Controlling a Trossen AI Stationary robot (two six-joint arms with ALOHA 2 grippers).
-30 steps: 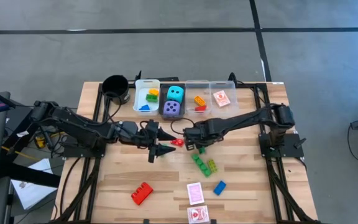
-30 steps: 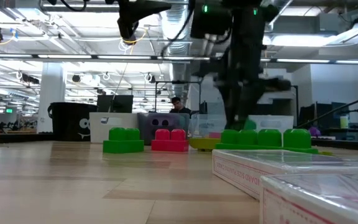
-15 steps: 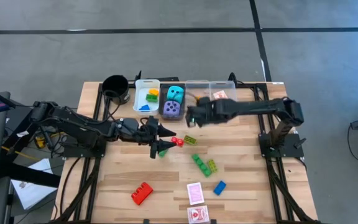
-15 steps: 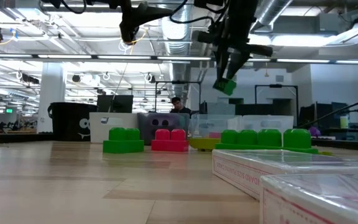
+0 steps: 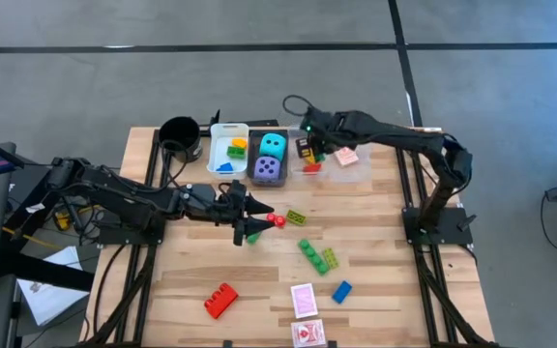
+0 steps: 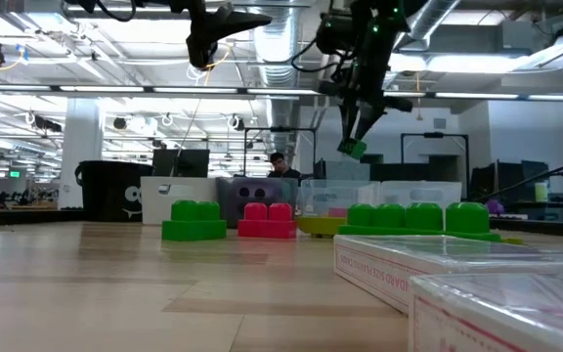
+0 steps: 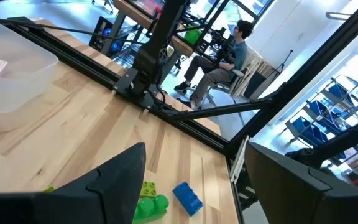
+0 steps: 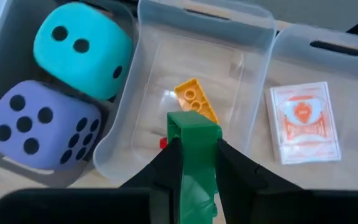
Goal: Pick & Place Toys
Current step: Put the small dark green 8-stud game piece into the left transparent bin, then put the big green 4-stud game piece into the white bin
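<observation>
My right gripper [image 5: 309,147] is shut on a green brick [image 8: 194,146] above the clear bin [image 5: 307,133] that holds an orange brick [image 8: 196,99]. It also shows in the low view [image 6: 353,142], high above the table. The cyan die [image 5: 273,145] and the purple die [image 5: 268,169] lie in the bin beside it. A card [image 8: 302,121] lies in the far-right bin. My left gripper [image 5: 256,221] is open and empty at mid-table, next to a small red brick [image 5: 277,220]. My right gripper pinches the green brick by two opposite sides [image 8: 193,163] between its two fingers [image 8: 166,163]. The fingers point down from above. The brick sticks out past the fingertips, tilted [image 6: 353,149], lifted clear above the clear bin.
A black cup [image 5: 180,133] and a white bin [image 5: 228,152] with bricks stand at the far edge. On the table lie a green brick [image 5: 309,253], a yellow-green brick [image 5: 329,258], a blue brick [image 5: 341,291], a red brick [image 5: 220,300] and two cards [image 5: 304,300].
My right gripper has risen from the middle of the table with the green brick and gone toward the far edge. It now hangs over the clear bin. The brick is lifted clear of the table.
</observation>
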